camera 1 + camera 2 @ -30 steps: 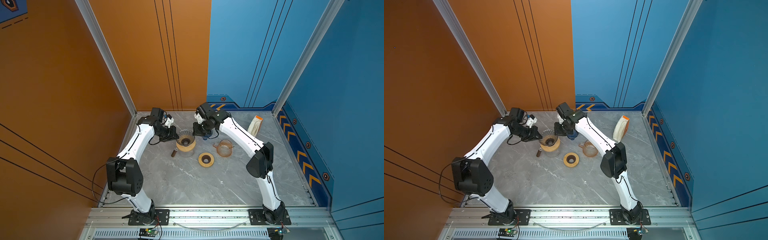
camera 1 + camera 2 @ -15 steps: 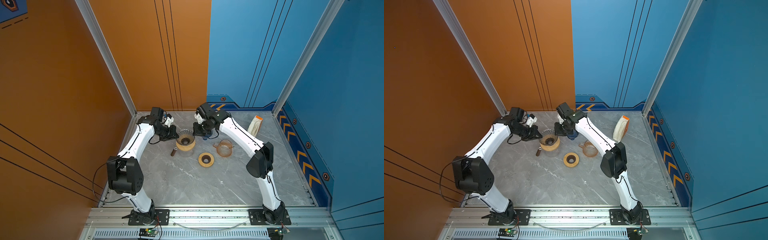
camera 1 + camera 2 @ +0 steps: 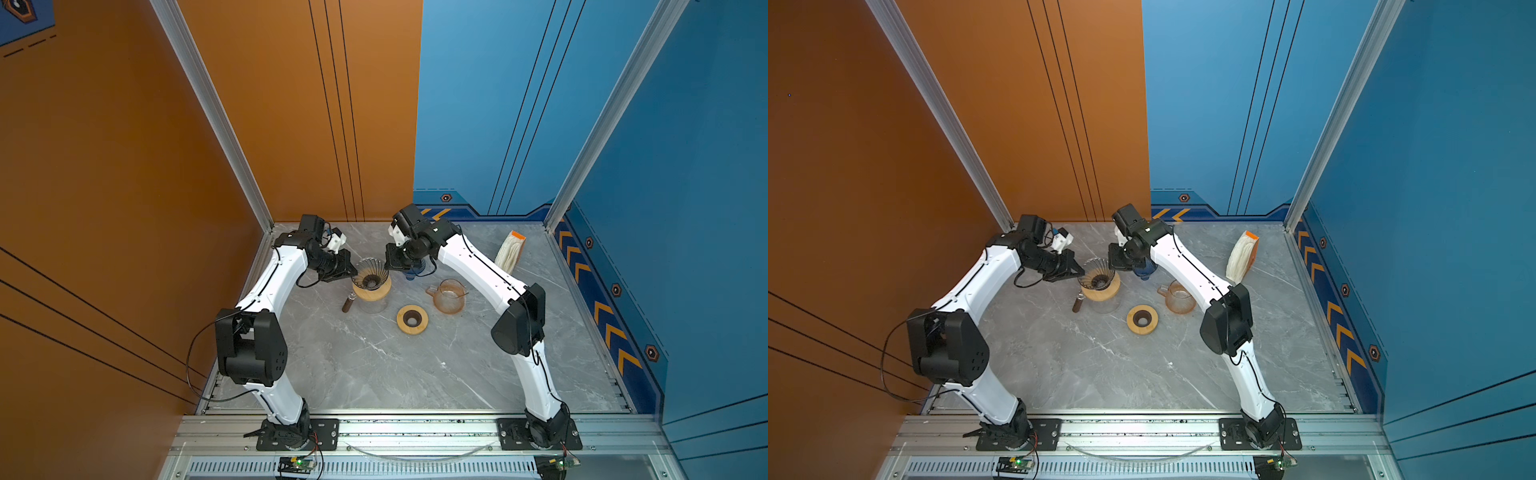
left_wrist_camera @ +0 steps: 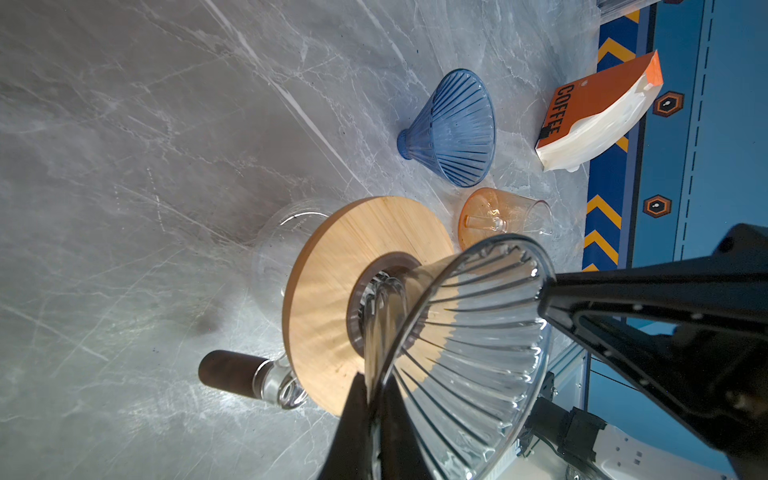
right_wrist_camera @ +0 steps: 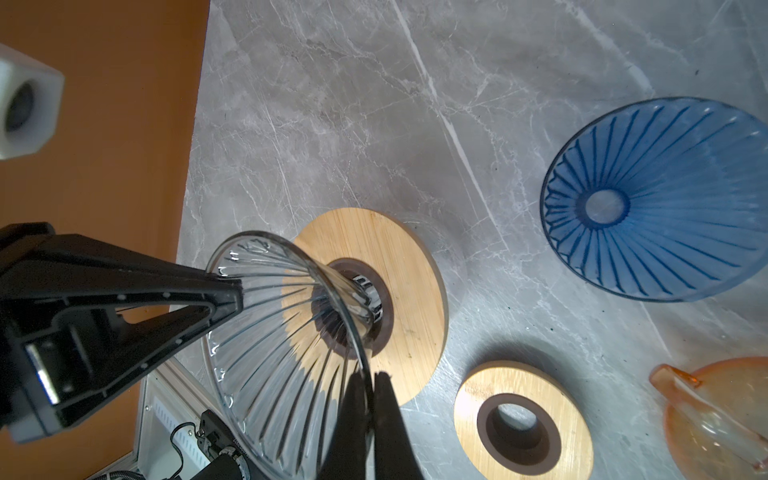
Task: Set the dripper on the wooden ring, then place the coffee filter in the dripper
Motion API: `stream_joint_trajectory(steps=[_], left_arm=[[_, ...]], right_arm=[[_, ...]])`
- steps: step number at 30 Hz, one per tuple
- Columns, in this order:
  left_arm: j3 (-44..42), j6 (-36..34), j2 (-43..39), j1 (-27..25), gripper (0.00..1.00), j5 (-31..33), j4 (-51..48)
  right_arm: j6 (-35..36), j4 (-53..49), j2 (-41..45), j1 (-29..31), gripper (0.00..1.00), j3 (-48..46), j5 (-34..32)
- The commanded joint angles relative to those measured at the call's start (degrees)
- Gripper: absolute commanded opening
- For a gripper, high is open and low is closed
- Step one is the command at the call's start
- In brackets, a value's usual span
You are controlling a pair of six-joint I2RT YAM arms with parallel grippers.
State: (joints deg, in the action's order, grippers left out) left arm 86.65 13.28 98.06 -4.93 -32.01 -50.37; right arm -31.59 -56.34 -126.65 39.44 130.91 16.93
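Rim of the clear ribbed glass dripper is pinched from opposite sides, left gripper and right gripper both clenched on it. White paper coffee filters stand in an orange pack, well apart from the dripper.

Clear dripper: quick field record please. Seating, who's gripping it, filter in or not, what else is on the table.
seat: clear dripper has its neck in the wooden collar, on the glass server
left gripper: shut on the rim, orange-wall side
right gripper: shut on the opposite rim
filter: none inside; filter pack stands near the blue wall, untouched
also on table: blue dripper, orange cup, spare wooden ring
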Motion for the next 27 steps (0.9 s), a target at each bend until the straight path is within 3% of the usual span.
stream_joint_trajectory(steps=[1,21,27], left_arm=[[-2.8,-2.1,3.4,-0.4,0.02,4.0,-2.8],[-3.6,-3.5,2.5,-1.1,0.02,7.8,-2.8],[-0.5,-2.6,2.3,-1.2,0.11,5.7,-2.8]], right_arm=[[-1.4,0.1,-3.9,0.2,0.00,-0.7,-0.6],[0.3,0.8,-3.0,0.4,0.00,-4.4,-2.4],[-0.2,0.9,-2.9,0.2,0.02,0.5,0.5]])
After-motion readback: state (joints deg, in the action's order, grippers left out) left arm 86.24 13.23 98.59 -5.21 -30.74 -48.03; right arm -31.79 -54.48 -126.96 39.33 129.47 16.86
